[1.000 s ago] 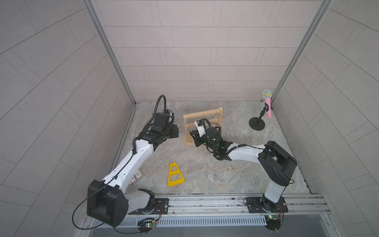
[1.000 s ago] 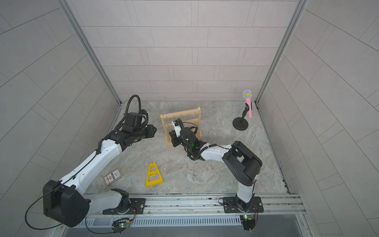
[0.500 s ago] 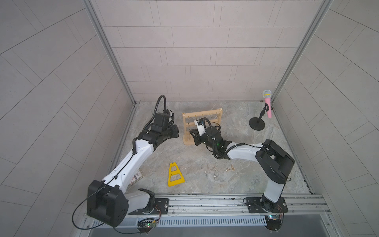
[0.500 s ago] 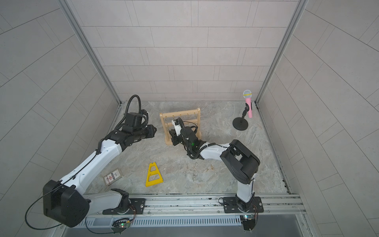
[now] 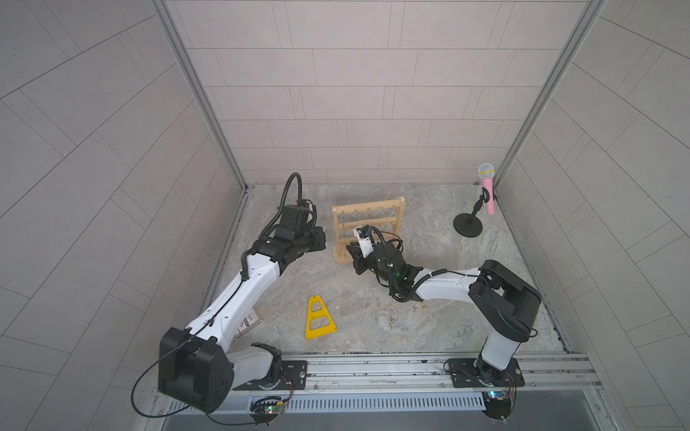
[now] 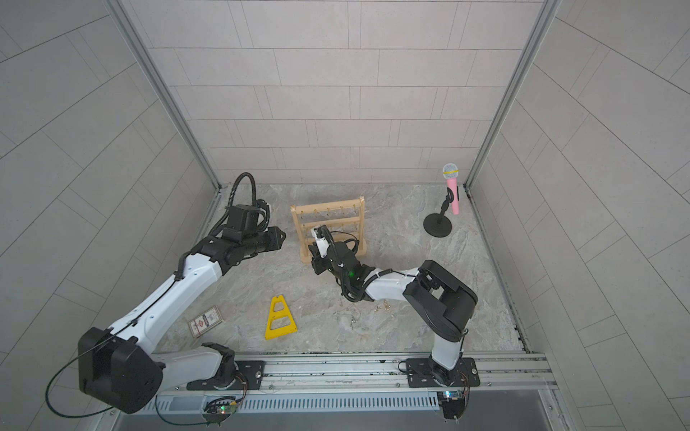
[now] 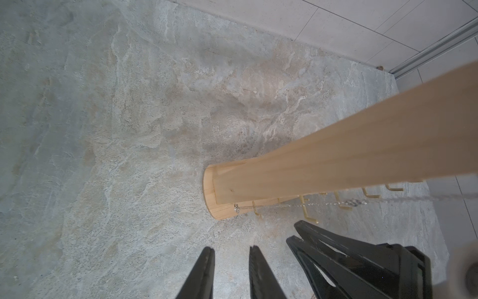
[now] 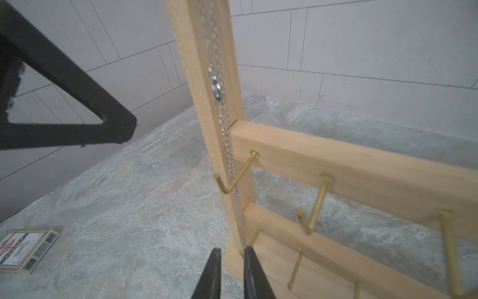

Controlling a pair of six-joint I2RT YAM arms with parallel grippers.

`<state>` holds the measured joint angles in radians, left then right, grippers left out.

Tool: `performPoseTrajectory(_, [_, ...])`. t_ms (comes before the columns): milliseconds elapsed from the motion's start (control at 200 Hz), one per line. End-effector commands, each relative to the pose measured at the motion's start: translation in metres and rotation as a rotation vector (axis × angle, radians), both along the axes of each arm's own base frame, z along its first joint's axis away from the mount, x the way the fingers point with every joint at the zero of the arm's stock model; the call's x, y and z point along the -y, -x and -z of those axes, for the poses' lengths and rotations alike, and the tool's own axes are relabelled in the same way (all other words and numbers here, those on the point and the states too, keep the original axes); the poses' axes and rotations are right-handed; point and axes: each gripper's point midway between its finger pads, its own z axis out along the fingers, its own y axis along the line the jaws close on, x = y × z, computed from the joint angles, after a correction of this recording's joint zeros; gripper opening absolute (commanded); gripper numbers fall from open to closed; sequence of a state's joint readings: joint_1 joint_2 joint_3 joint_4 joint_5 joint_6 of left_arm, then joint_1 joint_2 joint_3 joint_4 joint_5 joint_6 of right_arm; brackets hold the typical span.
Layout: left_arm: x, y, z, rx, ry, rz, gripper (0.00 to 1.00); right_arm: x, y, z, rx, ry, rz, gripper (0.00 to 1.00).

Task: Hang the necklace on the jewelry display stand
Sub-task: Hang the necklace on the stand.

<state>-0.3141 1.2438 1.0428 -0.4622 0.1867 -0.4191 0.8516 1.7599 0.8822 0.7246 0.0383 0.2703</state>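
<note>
The jewelry display stand (image 5: 367, 227) (image 6: 328, 227) of pale wood stands upright at the back middle of the floor. A thin silver necklace (image 8: 219, 103) (image 7: 297, 205) hangs straight down along the stand's left upright to near its base; its upper end runs out of view. My right gripper (image 8: 232, 248) (image 5: 353, 257) sits low at that upright with a narrow gap between its fingers. The chain passes at the tip of one finger and nothing shows in the gap. My left gripper (image 7: 232, 248) (image 5: 321, 239) hovers just left of the stand, open and empty.
A flat yellow triangular frame (image 5: 319, 317) lies on the floor in front. Small gold jewelry bits (image 5: 384, 313) are scattered near the right arm. A card box (image 8: 24, 249) (image 6: 205, 321) lies at the left. A pink microphone on a black stand (image 5: 468, 224) is at the back right.
The right arm's elbow has shifted slightly to the front while its gripper stays at the stand's left upright. The left arm looks unmoved.
</note>
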Motion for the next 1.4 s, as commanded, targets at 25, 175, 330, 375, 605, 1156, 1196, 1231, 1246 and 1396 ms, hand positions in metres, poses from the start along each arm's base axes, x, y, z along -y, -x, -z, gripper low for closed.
performPoseTrajectory(25, [-0.005, 0.005, -0.012, 0.025, 0.020, -0.022, 0.30, 0.006, -0.002, -0.013, 0.111, -0.005, 0.080, 0.18])
performPoseTrajectory(175, [-0.006, 0.007, -0.008, 0.018, 0.018, -0.020, 0.30, 0.002, -0.004, -0.015, 0.168, -0.007, 0.114, 0.16])
performPoseTrajectory(330, [-0.006, 0.008, -0.011, 0.028, 0.023, -0.019, 0.30, -0.004, -0.010, -0.015, 0.179, -0.006, 0.124, 0.14])
performPoseTrajectory(375, [-0.007, 0.008, -0.012, 0.030, 0.026, -0.019, 0.30, -0.006, -0.012, -0.014, 0.181, 0.000, 0.125, 0.14])
performPoseTrajectory(605, [-0.009, 0.008, -0.009, 0.029, 0.035, -0.028, 0.30, -0.007, -0.023, -0.011, 0.172, 0.002, 0.136, 0.14])
performPoseTrajectory(1156, [-0.008, 0.006, -0.005, 0.022, 0.039, -0.030, 0.30, -0.007, -0.031, -0.009, 0.152, -0.038, 0.097, 0.13])
performPoseTrajectory(1196, [-0.008, 0.006, -0.005, 0.023, 0.038, -0.031, 0.30, -0.008, -0.030, -0.008, 0.151, -0.038, 0.089, 0.13])
performPoseTrajectory(1231, [-0.008, 0.006, -0.005, 0.022, 0.039, -0.030, 0.30, -0.009, -0.029, -0.008, 0.150, -0.039, 0.082, 0.14])
performPoseTrajectory(1246, [-0.008, 0.006, -0.006, 0.023, 0.039, -0.030, 0.30, -0.009, -0.029, -0.008, 0.151, -0.039, 0.078, 0.14])
performPoseTrajectory(1396, [-0.009, 0.005, -0.006, 0.023, 0.039, -0.034, 0.30, -0.010, -0.029, -0.007, 0.147, -0.043, 0.079, 0.14])
